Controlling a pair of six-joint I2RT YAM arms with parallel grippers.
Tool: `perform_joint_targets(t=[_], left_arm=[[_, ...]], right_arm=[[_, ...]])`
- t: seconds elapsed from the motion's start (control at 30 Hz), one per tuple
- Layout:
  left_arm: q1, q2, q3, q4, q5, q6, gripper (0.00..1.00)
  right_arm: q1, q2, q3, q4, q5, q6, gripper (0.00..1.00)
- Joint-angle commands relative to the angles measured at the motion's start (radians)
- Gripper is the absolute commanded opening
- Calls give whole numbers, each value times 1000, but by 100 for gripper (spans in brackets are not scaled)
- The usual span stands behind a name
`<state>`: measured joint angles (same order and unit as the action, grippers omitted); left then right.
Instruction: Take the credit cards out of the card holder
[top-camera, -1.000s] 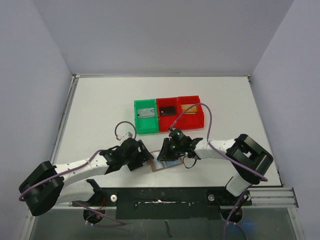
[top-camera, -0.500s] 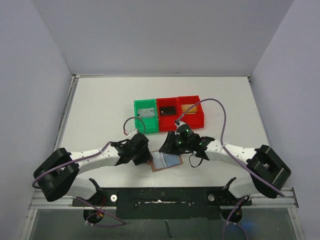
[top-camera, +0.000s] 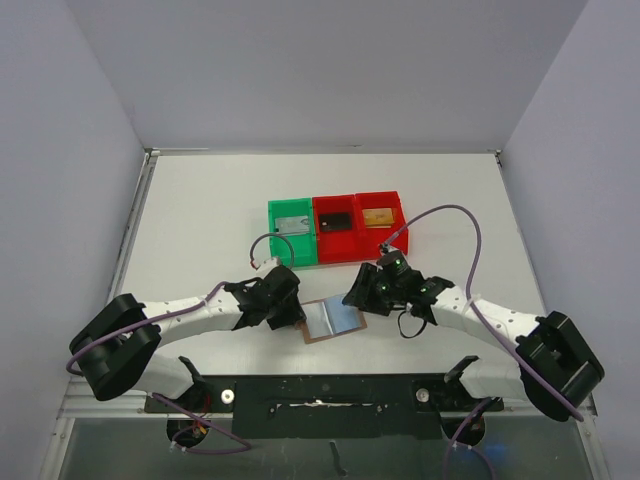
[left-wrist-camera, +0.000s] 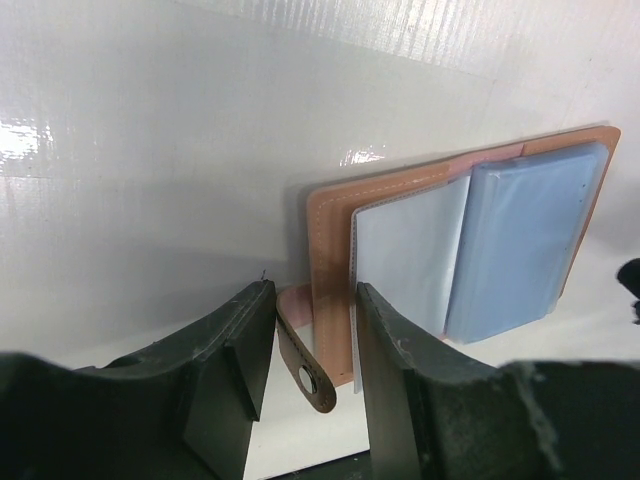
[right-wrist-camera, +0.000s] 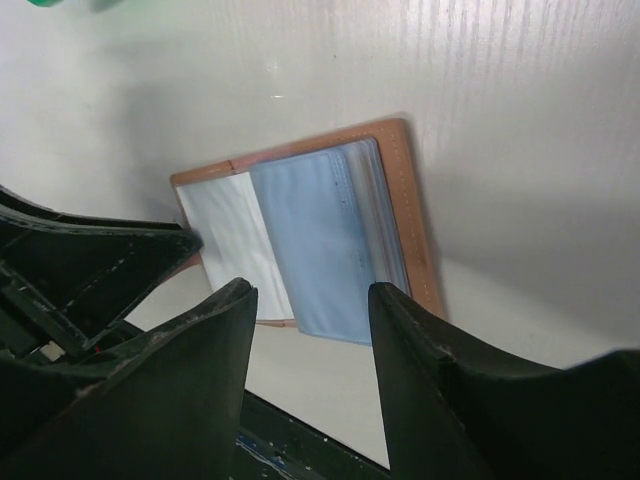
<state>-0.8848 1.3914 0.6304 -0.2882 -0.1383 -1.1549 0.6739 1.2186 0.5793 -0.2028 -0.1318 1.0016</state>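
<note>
card holder (left-wrist-camera: 450, 250) corner hidden behind left pincer (left-wrist-camera: 312, 297), possibly gripped

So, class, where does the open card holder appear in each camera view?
Top external: card holder lower centre, below the bins.
Left wrist: card holder right of centre.
Right wrist: card holder centre.
Shared landmark: its blue sleeves, on the holder's right half in every view.

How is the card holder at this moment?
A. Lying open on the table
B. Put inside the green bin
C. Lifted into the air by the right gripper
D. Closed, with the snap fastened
A: the card holder lies spread open on the table, with its light-blue sleeves facing up, as both wrist views show.
</note>
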Motion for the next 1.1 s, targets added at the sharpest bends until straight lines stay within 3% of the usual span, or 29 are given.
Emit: perform_joint_targets(t=[0.0,0.23,0.6,1.07], left_arm=[[-5,-2,-22,-63,-14,28,37],[-3,-12,-24,-60,-12,27,37],[-4,-25,-27,-58,-11,24,35],[-3,-28,-24,-53,-6,23,33]], right_arm=[[25,50,13,25,-18,-4,50],[59,133,41,40,-12,-15,51],[108,158,123,-44,37,-50,40],[125,205,135,146,-145,-44,42]])
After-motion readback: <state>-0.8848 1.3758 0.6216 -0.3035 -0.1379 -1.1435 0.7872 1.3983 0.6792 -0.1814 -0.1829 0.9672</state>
